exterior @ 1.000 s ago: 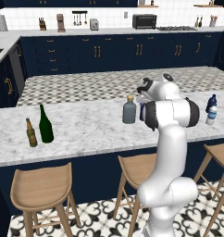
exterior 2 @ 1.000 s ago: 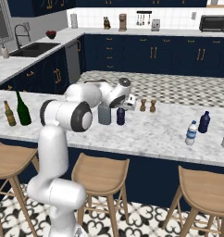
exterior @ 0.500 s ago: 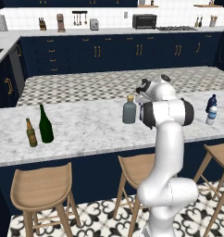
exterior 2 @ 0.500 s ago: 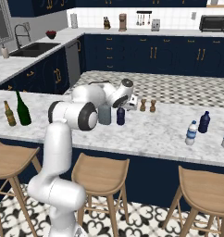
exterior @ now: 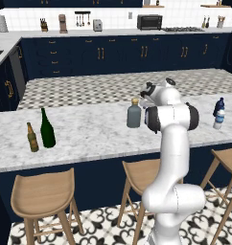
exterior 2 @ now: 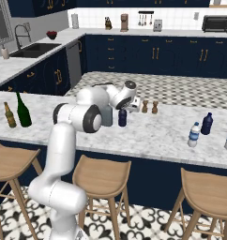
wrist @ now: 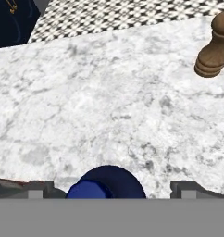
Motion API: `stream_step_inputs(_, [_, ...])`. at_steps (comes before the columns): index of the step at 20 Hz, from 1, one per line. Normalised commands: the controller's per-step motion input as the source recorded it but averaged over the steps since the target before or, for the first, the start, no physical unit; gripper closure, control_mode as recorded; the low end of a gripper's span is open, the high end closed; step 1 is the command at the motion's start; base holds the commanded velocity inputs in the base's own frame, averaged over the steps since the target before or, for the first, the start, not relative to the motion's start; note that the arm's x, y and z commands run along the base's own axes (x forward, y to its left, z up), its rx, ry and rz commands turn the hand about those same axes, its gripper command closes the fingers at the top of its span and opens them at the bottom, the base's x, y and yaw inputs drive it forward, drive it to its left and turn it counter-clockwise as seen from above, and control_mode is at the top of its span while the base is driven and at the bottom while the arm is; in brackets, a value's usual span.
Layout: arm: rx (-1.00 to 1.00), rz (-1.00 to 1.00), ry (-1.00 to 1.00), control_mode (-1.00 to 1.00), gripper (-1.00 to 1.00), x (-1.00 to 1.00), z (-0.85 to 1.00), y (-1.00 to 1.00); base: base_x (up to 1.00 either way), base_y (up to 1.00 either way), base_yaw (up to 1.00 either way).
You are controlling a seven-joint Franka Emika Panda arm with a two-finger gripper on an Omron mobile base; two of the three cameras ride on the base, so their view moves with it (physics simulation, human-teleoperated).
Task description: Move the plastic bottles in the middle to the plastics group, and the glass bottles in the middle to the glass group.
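The small dark navy plastic bottle with a blue cap [wrist: 107, 183] stood on the white marble counter [wrist: 109, 106], just under the wide-open gripper [wrist: 113, 187], between its dark fingertips [wrist: 40, 187], probably not touching. Just beside it stood the wide grey-blue glass bottle with a tan stopper [exterior: 133, 114]. A brown wooden pepper mill [wrist: 214, 46] stood beyond

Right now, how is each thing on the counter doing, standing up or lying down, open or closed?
Navy bottle: upright, capped, not gripped.
Jaws: open, holding nothing.
Grey bottle: upright, stopper in.
Green wine bottle: upright.
Brown beer bottle: upright.
Clear bottle: upright, blue cap on.
Pepper mill: upright.
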Motion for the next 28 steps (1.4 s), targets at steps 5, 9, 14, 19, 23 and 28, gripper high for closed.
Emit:
stream_step_inputs(5, [0.0, 0.0, 0.0, -1.0, 1.0, 0.01, -0.16, 0.0, 0.0, 0.0, 0.0])
stream_step_inputs(9, [0.0, 0.0, 0.0, -1.0, 1.0, 0.0, -0.26, 0.0, 0.0, 0.0, 0.0])
stream_step_inputs(14, [0.0, 0.0, -0.05, -1.0, 1.0, -0.04, -0.16, -0.03, 0.0, 0.0, 0.0])
stream_step_inputs(19, [0.0, -0.05, -0.11, -1.0, 1.0, -0.21, 0.0, -0.4, 0.0, 0.0, 0.0])
stream_step_inputs(23, [0.0, -0.21, -0.09, -1.0, 1.0, -0.35, 0.13, -0.67, 0.0, 0.0, 0.0])
stream_step_inputs(28, [0.0, -0.29, -0.01, -1.0, 1.0, -0.22, 0.19, -0.8, 0.0, 0.0, 0.0])
